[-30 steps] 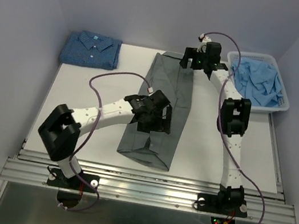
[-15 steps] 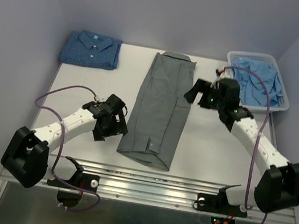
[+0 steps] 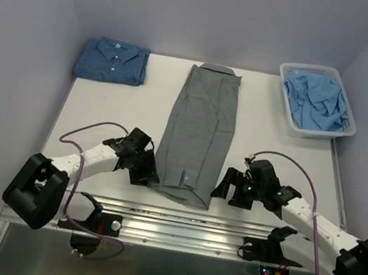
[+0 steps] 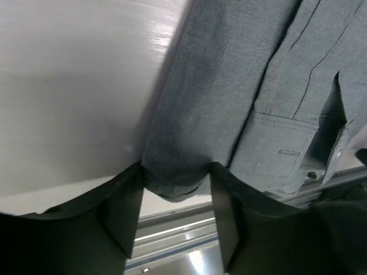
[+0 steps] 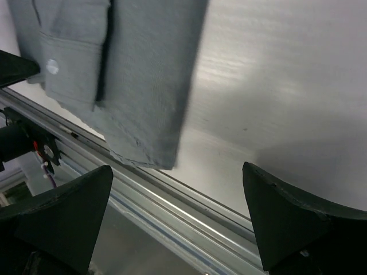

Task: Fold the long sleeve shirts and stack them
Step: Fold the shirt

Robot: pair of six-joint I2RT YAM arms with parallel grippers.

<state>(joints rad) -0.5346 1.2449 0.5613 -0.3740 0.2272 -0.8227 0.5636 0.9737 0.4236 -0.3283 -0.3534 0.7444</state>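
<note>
Step in hand: looks to us like grabbing the near hem for the crosswise fold, taking it up towards the collar.
Where the shirt is: the plain slate-grey button-up shirt (image 3: 195,132) lies mid-table as a long narrow strip, collar at the far end, hem right by the near edge of the white table (image 3: 102,116).
Left gripper (image 3: 144,167): down at the near-left hem corner. In the wrist view its fingers are narrowed round that corner, with cloth filling the gap. We can't tell whether it's actually biting yet.
Right gripper (image 3: 227,186): just beside the near-right hem corner, fingers spread wide, nothing between them, and the corner sits off to one side of the gap.
Doing it well: we'd slide the right one in until the corner sits squarely between the pads and catch every layer, cuff included. Then lift both corners level, so the strip folds straight.
Risk: we reckon the hem sits so close to the rail that a low pinch could scrape metal.
Count: two shirts laid out, the grey one and one dark blue checked shirt (image 3: 112,61), folded at the far left.
Also: one white plastic basket (image 3: 316,134) far right holding crumpled pale blue cloth (image 3: 319,97). We can't count the pieces in there.
</note>
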